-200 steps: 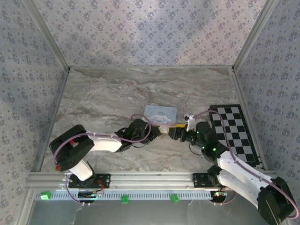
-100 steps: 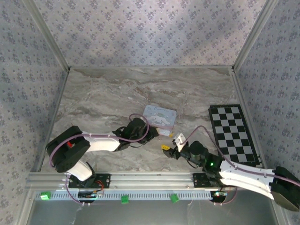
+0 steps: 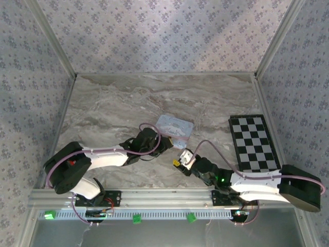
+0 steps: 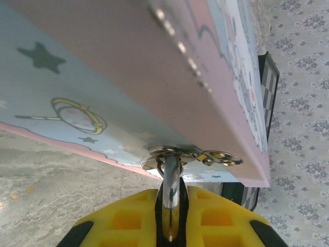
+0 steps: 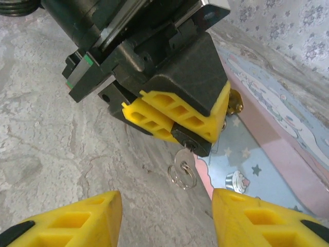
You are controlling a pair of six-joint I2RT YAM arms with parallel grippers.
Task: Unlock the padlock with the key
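So the padlock (image 5: 191, 139) is hanging off the hasp (image 4: 190, 153) on the front of that pastel box (image 5: 277, 154). The left fingers (image 5: 175, 116) are clenched on its body, with the steel shackle (image 4: 171, 195) running up between them. The key (image 5: 181, 160) is sitting in the keyway at the bottom end, with a little split ring (image 5: 183, 180) dangling off it over the marble surface (image 5: 51, 128). The right fingers (image 5: 67, 221) are spread apart with nothing in them, a bit short of the key. My read on handling: the lock is small, rigid metal with no give, probably a bit slick, so clamping its flat sides like the left side does seems the right way to brace it against twisting. The key is the fiddly bit: thin, light, stiff, and the head is tiny. I'd pinch the flat head across its faces, close to the lock. I wouldn't grab the ring, since it just flops and gives no torque. The box looks light too, so it could slide or tip if the turn gets yanked.
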